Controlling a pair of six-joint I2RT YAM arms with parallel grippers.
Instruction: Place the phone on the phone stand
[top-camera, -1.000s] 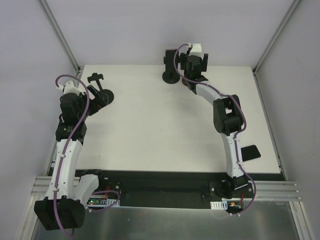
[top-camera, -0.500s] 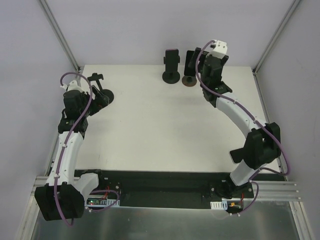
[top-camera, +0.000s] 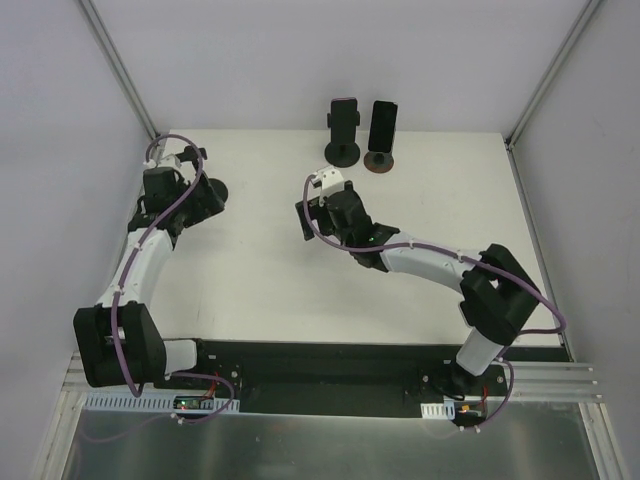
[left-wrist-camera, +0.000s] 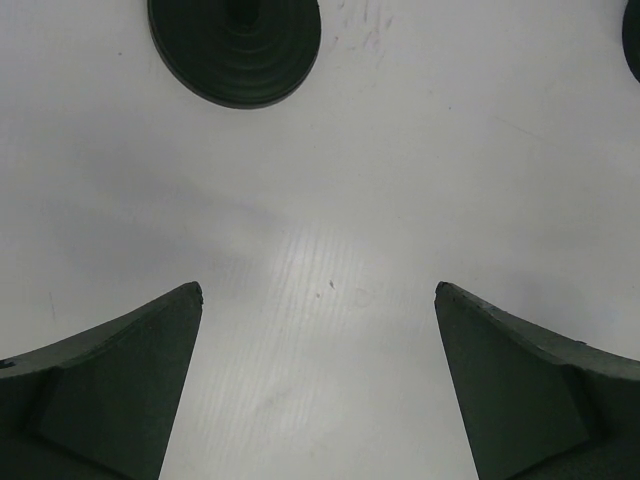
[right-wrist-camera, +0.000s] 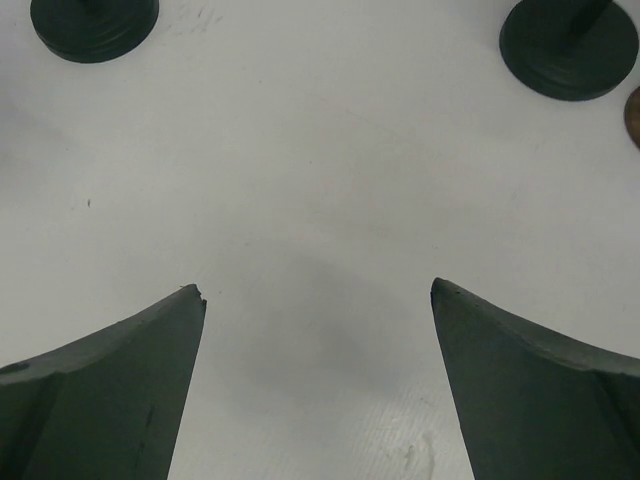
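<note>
A black phone (top-camera: 382, 123) stands upright on a brown-based stand (top-camera: 379, 163) at the back edge of the table. Left of it, a black clamp stand (top-camera: 344, 150) holds another dark device. A third black stand (top-camera: 211, 190) is at the back left. Its round base shows in the left wrist view (left-wrist-camera: 235, 45) and the right wrist view (right-wrist-camera: 95, 20). My right gripper (top-camera: 308, 218) is open and empty over the bare table middle, well short of the phone. My left gripper (top-camera: 192, 192) is open and empty next to the left stand.
The right wrist view shows the back black base (right-wrist-camera: 568, 45) and the brown base's edge (right-wrist-camera: 633, 115) ahead. White walls and metal posts (top-camera: 120, 70) close in the white table (top-camera: 260, 290). A black rail (top-camera: 320, 370) runs along the near edge.
My right arm has swung away from the phone at the back, down and left to the table's middle. My left arm has come down beside the left stand.
</note>
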